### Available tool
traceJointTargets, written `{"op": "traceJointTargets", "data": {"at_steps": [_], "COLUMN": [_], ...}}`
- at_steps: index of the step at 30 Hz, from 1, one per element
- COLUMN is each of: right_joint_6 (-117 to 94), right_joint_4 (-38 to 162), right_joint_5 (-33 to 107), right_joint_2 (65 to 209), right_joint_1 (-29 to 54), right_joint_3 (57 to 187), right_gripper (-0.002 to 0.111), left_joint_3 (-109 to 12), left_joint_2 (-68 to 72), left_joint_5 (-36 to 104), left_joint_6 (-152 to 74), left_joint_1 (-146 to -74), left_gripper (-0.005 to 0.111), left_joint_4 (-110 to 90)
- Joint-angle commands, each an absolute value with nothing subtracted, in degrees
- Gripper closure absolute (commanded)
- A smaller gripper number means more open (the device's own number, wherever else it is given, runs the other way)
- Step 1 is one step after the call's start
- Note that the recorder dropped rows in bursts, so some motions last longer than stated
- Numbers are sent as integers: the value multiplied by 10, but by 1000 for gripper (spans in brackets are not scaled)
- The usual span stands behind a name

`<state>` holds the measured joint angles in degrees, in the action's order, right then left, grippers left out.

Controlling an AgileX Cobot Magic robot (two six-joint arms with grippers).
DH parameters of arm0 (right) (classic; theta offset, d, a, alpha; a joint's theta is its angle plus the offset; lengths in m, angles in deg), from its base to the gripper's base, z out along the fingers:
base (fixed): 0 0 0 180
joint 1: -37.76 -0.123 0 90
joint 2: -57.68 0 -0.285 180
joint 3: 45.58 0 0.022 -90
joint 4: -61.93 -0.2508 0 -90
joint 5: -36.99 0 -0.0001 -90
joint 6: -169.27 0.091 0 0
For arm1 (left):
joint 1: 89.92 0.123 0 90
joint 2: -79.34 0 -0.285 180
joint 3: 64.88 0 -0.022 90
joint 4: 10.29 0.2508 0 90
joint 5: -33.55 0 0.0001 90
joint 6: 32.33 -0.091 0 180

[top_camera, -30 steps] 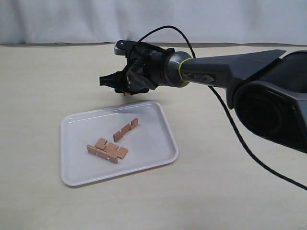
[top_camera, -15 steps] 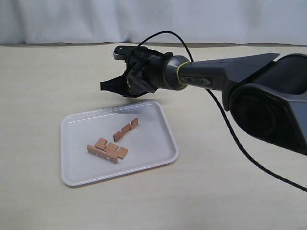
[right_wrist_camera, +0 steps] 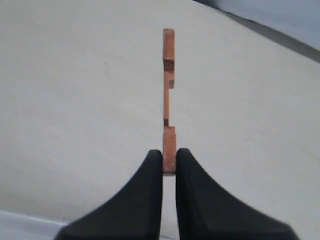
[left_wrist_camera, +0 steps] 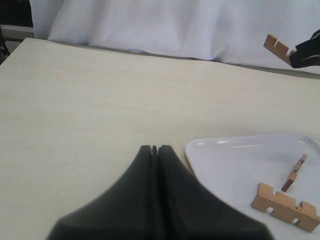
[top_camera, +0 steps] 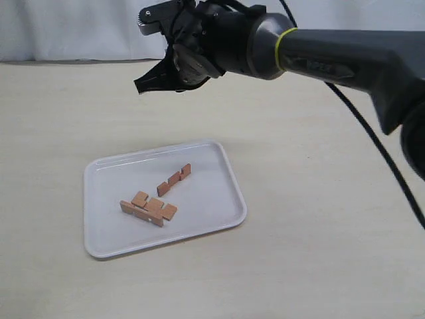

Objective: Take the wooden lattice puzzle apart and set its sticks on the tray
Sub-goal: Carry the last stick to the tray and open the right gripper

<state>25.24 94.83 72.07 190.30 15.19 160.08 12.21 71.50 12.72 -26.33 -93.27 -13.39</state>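
My left gripper point(left_wrist_camera: 154, 150) sits clenched, empty, by the tray point(top_camera: 109, 229) holding loose sticks from the lattice puzzle point(top_camera: 149, 208). Beyond, my right gripper point(right_wrist_camera: 169, 161) pinches a notched stick point(right_wrist_camera: 168, 90) by its tip, high above the table point(top_camera: 319, 252); a slip drops it off-tray.

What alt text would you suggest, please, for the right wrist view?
The right pincer grips one end of a notched reddish-brown stick, which extends straight away from it against the beige table.
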Motion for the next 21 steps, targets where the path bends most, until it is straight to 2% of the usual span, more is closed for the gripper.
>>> {"op": "traceJointTargets", "data": {"at_steps": [1, 7, 12, 16, 21], "right_joint_6": [184, -6, -211, -235, -235], "right_joint_4": [941, 776, 604, 530, 529], "right_joint_5": [725, 648, 646, 639, 610], "right_joint_2": [1841, 1765, 1764, 1787, 1828], "right_joint_1": [136, 114, 88, 82, 82], "right_joint_3": [1537, 1411, 1367, 1367, 1369], "right_gripper": [104, 104, 104, 104, 104], "left_joint_3": [123, 123, 123, 123, 123], "left_joint_2": [716, 716, 716, 716, 716], "left_joint_5": [133, 133, 133, 133, 133], "left_joint_6": [-262, -262, -262, -262, -262], "left_joint_1": [-933, -933, -933, -933, -933], "left_gripper": [107, 107, 107, 107, 107], "left_joint_4": [-137, -137, -137, -137, -137]}}
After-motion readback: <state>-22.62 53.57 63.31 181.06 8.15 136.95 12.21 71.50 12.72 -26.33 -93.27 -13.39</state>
